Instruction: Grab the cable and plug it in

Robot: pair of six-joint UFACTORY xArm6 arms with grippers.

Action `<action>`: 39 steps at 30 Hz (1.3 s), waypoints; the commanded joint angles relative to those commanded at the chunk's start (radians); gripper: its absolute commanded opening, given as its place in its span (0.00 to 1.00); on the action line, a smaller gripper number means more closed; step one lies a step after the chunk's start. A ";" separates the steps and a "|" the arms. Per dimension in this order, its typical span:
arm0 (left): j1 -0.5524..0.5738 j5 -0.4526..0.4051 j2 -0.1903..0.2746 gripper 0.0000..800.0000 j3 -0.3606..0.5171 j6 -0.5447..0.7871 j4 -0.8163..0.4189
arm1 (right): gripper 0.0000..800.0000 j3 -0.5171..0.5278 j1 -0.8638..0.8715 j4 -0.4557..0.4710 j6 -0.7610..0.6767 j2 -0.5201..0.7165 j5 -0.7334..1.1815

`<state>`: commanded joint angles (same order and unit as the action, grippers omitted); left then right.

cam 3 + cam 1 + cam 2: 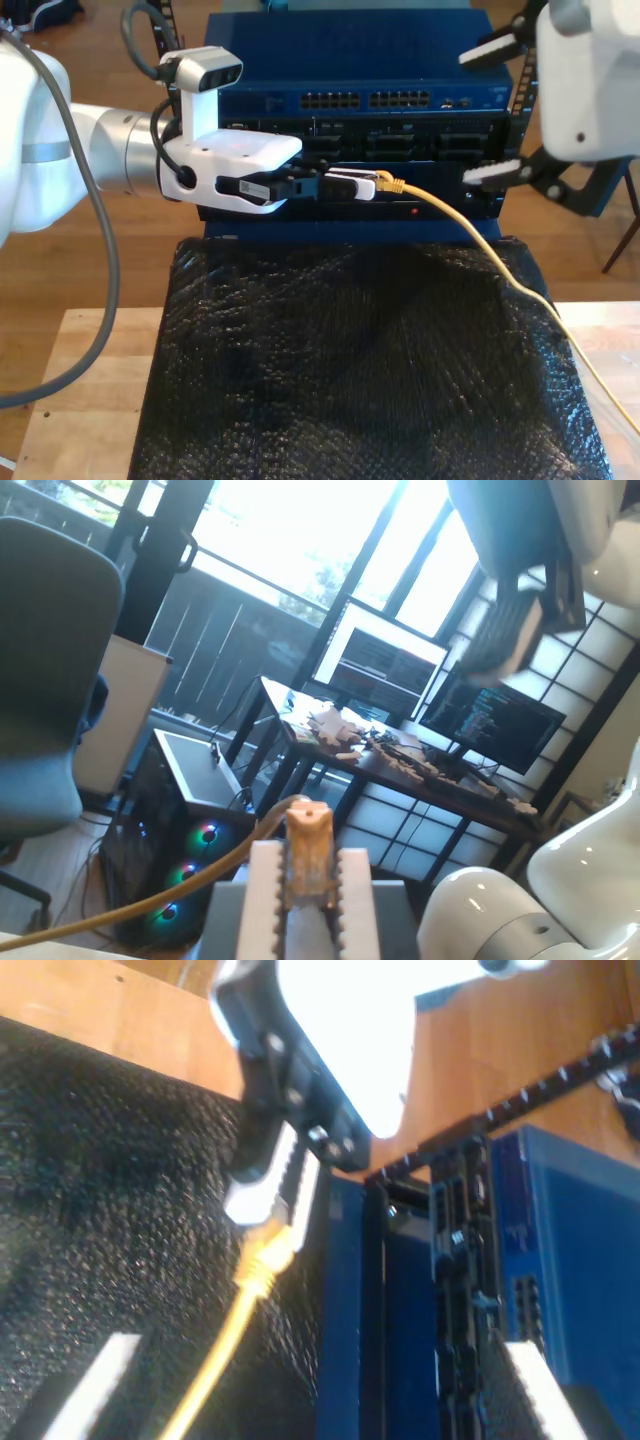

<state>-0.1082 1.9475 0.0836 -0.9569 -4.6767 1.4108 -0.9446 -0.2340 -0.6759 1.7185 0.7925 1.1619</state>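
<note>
The cable point(480, 245) is thin and yellow. It runs from the exterior view's right edge, over the black mat, up to its plug point(390, 183). My first gripper point(365, 185), reaching in from the exterior view's left, is shut on the cable's plug end, in front of the blue rack's lower units. In the first wrist view the plug point(308, 855) stands between the toothed fingers and the cable point(150, 895) trails away. My second gripper point(467, 118) hangs open at the exterior view's right, close to the rack front. It looks onto the held plug point(265, 1255) and the first gripper point(275, 1185).
A blue network rack point(360, 100) with rows of ports stands behind the black textured mat point(360, 360), which lies on a wooden table point(90, 400). A grey arm cable point(100, 250) loops at the exterior view's left. Black rack rails point(460, 1260) run beside the blue units.
</note>
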 joint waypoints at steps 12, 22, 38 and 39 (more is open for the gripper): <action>-0.028 0.087 -0.060 0.01 0.002 -0.008 0.046 | 0.96 0.057 -0.011 -0.017 0.046 0.034 -0.080; -0.028 0.140 -0.086 0.01 0.003 -0.074 0.077 | 0.96 0.095 -0.051 -0.017 0.058 0.041 -0.132; -0.028 0.173 -0.110 0.01 0.005 -0.101 0.086 | 0.96 0.169 -0.164 -0.015 0.098 0.044 -0.250; -0.028 0.180 -0.112 0.01 0.006 -0.101 0.094 | 0.95 0.170 -0.169 -0.015 0.098 0.044 -0.250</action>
<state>-0.1358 2.1270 -0.0284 -0.9507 -4.7780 1.5044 -0.7743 -0.4028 -0.6912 1.8167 0.8370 0.9118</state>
